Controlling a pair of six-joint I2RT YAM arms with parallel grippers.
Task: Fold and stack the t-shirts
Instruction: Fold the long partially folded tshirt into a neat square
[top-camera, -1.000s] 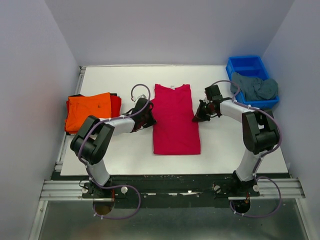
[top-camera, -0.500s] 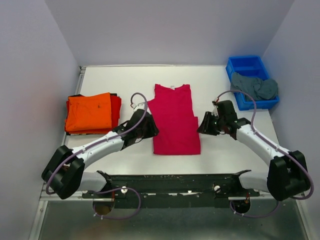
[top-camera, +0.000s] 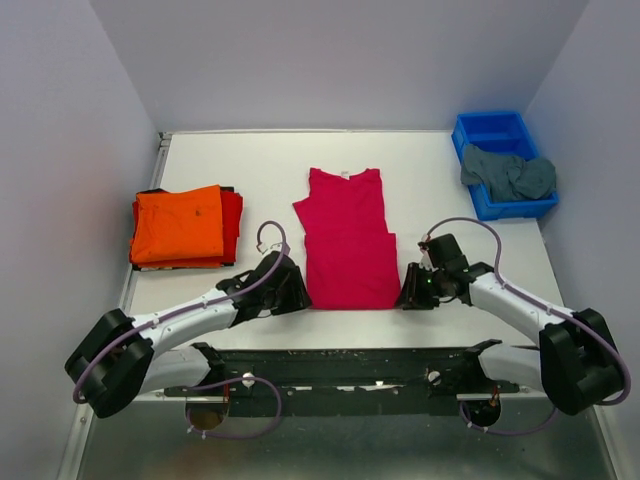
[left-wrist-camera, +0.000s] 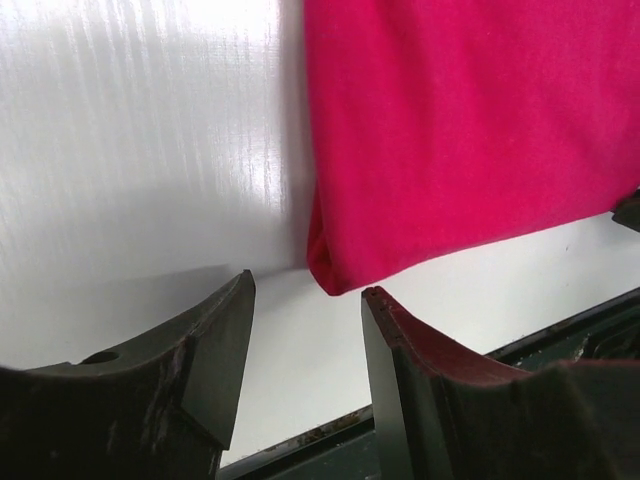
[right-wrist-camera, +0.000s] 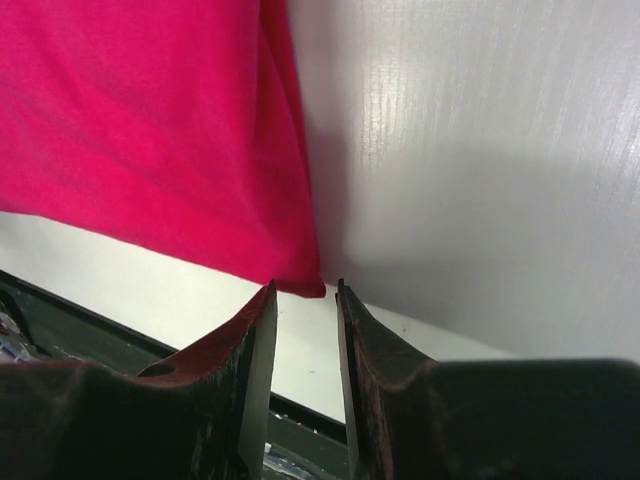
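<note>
White table (top-camera: 250, 160) carries the work. The pink shirt (top-camera: 347, 240) lies flat in the middle as a long strip, sleeves tucked in, collar at the far end and hem near the front edge. At the left an orange shirt (top-camera: 178, 225) sits folded on a red shirt (top-camera: 232, 212). In the far right corner a blue bin (top-camera: 490, 128) holds a crumpled grey-teal shirt (top-camera: 510, 173). The left gripper (top-camera: 297, 297) sits low at the hem's left corner, fingers spread, holding nothing. The right gripper (top-camera: 407, 298) is at the hem's right corner, fingers parted only narrowly; the cloth tip lies at their mouth, possibly touching.
</note>
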